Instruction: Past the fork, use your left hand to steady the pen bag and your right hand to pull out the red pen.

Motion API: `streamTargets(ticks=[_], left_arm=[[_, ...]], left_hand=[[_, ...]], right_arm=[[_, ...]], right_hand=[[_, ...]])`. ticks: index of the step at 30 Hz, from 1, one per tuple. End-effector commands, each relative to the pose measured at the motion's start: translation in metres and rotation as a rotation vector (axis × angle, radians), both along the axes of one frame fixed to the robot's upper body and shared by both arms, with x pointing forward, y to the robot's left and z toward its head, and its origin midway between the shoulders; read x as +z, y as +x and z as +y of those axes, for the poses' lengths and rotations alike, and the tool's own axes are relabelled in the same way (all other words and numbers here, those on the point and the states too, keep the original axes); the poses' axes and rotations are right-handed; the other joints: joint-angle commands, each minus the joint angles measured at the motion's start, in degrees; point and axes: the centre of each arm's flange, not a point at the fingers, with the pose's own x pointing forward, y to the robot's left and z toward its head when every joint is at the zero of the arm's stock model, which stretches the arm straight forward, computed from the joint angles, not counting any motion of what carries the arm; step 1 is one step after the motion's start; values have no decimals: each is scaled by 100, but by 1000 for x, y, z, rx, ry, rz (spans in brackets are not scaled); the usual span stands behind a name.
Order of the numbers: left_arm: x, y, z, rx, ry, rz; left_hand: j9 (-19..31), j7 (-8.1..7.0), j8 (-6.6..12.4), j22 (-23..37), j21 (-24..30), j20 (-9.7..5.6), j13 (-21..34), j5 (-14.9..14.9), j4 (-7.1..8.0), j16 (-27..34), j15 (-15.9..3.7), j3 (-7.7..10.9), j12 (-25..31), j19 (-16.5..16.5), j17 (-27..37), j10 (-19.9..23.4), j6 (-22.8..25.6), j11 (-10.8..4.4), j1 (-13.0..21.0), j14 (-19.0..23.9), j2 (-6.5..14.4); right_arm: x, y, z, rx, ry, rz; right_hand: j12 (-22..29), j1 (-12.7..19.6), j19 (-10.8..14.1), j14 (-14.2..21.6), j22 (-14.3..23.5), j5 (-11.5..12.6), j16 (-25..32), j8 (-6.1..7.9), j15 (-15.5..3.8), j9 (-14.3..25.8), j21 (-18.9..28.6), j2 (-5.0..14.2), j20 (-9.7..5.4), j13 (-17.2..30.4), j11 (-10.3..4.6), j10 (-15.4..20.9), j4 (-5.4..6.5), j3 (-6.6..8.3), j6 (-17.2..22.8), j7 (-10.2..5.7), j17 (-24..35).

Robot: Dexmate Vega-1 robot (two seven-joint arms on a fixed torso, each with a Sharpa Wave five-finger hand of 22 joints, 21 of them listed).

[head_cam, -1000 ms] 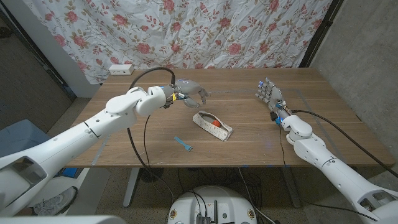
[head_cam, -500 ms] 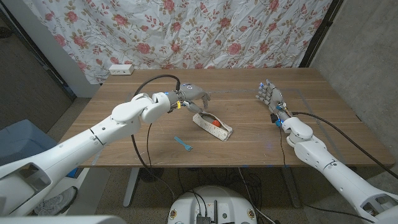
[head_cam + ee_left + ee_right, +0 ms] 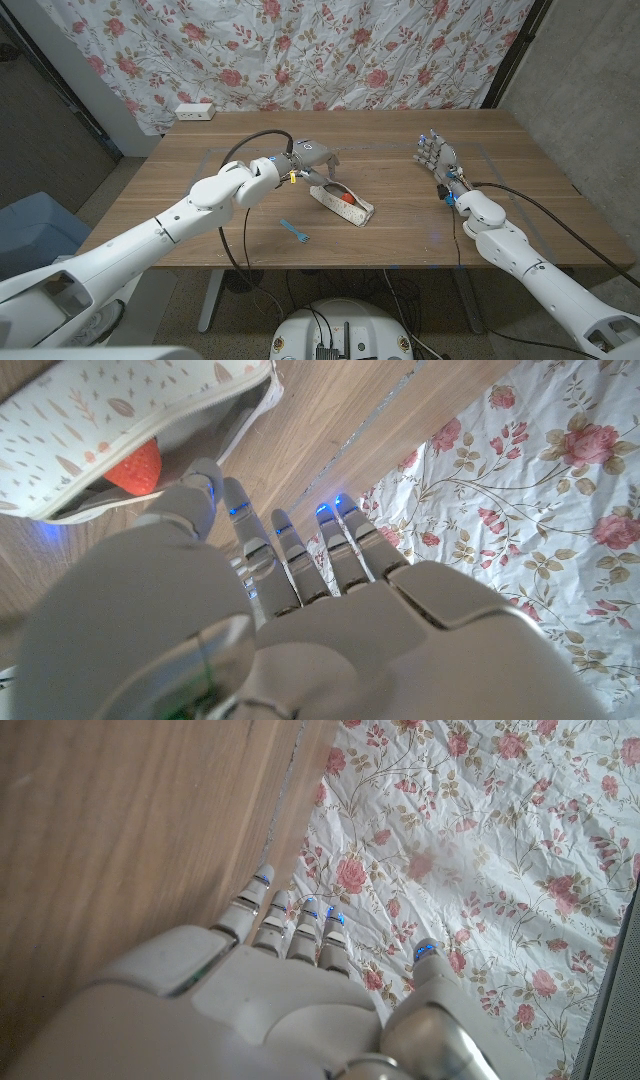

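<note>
**Left hand over the pen bag's far end, right hand waiting apart**

Start at the left fingers point(image 3: 285, 550): they reach out side by side, slightly fanned, tips lit blue, and nothing is caught between them. In the left wrist view they point past the open mouth of the bag, with the thumb side closest to its fabric; whether any finger actually touches the bag, I cannot tell. Out from there, the left hand point(image 3: 312, 160) sits at the far end of the white, leaf-patterned fabric pen bag point(image 3: 343, 202), its white arm sweeping in from the near left with a black cable point(image 3: 232, 160) looping over it.

The bag lies slantwise near the middle of the wooden table point(image 3: 400, 215), unzipped, and the red pen point(image 3: 345, 198) shows as a red patch inside the opening; the left wrist view catches that same red tip point(image 3: 135, 465) tucked under the bag's edge.

Over to the right fingers point(image 3: 290, 925): straight, close together, pointing upward and away, holding nothing. The right hand point(image 3: 434, 155) stands upright, well apart from the bag on the table's right side.

Nearer the front edge, the small blue plastic fork point(image 3: 294, 232) lies flat on the wood, on the near side of the bag. A white power strip point(image 3: 195, 111) sits at the far left corner, with the floral cloth backdrop point(image 3: 300, 50) hanging behind.
</note>
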Motion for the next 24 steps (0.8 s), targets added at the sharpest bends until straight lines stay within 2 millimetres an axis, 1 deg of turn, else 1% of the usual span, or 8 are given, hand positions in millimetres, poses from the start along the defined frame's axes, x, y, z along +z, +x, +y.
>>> streamTargets(ticks=[1,12,24], left_arm=[[-11,10,0,0,-6,-9],[-16,20,-1,-10,12,-8],[-16,31,1,-19,16,-15]], left_hand=[[29,40,-13,25,59,-22,32,-13,-3,38,-762,-43,11,100,29,98,106,-1,111,107,25],[37,55,-17,31,81,-48,35,-13,1,46,-792,-96,13,197,32,207,208,-10,199,217,61],[42,66,-17,34,90,-66,37,-15,1,42,-817,-142,11,256,33,284,288,-14,266,284,79]], right_arm=[[-2,-1,-5,-4,7,3],[-2,0,-6,-8,11,6],[-2,2,-6,-11,13,9]], right_hand=[[11,3,46,-1,12,20,41,12,11,14,26,56,3,1,13,53,-33,26,74,0,14],[8,-3,43,3,12,19,46,10,14,14,24,62,7,1,18,50,-40,27,77,5,2],[7,-9,42,2,12,19,48,7,15,15,24,67,8,1,19,53,-46,28,78,-4,-9]])
